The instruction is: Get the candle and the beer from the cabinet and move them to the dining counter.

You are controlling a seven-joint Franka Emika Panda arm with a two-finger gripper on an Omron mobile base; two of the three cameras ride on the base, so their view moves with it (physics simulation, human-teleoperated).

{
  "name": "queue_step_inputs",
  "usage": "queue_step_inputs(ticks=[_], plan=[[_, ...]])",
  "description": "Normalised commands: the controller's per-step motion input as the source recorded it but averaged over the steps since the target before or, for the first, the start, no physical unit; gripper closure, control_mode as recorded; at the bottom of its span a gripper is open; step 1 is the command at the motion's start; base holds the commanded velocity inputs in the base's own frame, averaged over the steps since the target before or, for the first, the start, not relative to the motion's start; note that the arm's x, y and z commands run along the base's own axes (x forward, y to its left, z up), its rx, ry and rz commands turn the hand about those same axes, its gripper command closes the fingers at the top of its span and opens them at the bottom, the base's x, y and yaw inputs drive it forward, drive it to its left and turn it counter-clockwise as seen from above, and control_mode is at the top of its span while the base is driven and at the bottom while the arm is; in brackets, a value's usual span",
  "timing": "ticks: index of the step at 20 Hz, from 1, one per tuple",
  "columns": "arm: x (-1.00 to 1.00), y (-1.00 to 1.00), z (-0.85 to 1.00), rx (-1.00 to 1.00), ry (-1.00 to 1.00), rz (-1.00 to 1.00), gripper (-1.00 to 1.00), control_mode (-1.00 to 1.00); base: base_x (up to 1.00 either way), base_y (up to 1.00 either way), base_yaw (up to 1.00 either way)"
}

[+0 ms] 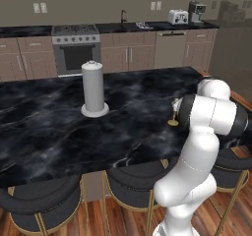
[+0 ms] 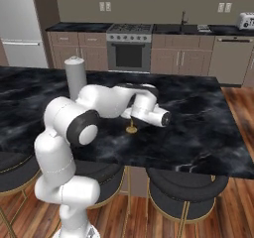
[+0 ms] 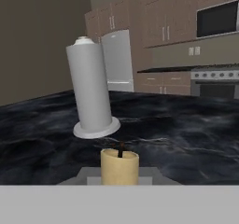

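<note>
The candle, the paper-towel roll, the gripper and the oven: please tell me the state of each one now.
candle: upright, base on the dining counter, wick unlit
paper-towel roll: upright, apart from the candle
gripper: shut on the candle
oven: door closed

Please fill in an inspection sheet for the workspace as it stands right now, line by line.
Surface: dining counter, black with white veining, dry and unmarked.
Job's things: candle upright, its round base standing on the counter; beer seemingly still in the upper cabinet; that cabinet's doors open.
Clutter: paper-towel roll upright on the counter, apart from the candle.
Grippers: gripper at the candle, fingertips hidden; looks closed on the stem, though contact cannot be confirmed.
Cables: nothing seen.
Surroundings: stools tucked under the near edge; stove, toaster and coffee machine along the back wall.
</note>
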Motion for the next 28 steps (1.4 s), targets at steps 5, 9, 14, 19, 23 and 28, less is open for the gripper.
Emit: queue_step_inputs(ticks=[5,9,14,19,23,28], plan=[[0.08,0.0,-0.32,0.0,0.0,0.0,1.0,-1.0,0.0,0.0,0.0],[0.11,0.0,-0.25,0.0,0.0,0.0,1.0,-1.0,0.0,0.0,0.0],[0.12,0.0,-0.25,0.0,0.0,0.0,1.0,-1.0,0.0,0.0,0.0],[0.19,0.0,-0.19,0.0,0.0,0.0,1.0,-1.0,0.0,0.0,0.0],[0.26,0.0,-0.11,0.0,0.0,0.0,1.0,-1.0,0.0,0.0,0.0],[0.24,0.0,-0.07,0.0,0.0,0.0,1.0,-1.0,0.0,0.0,0.0]])
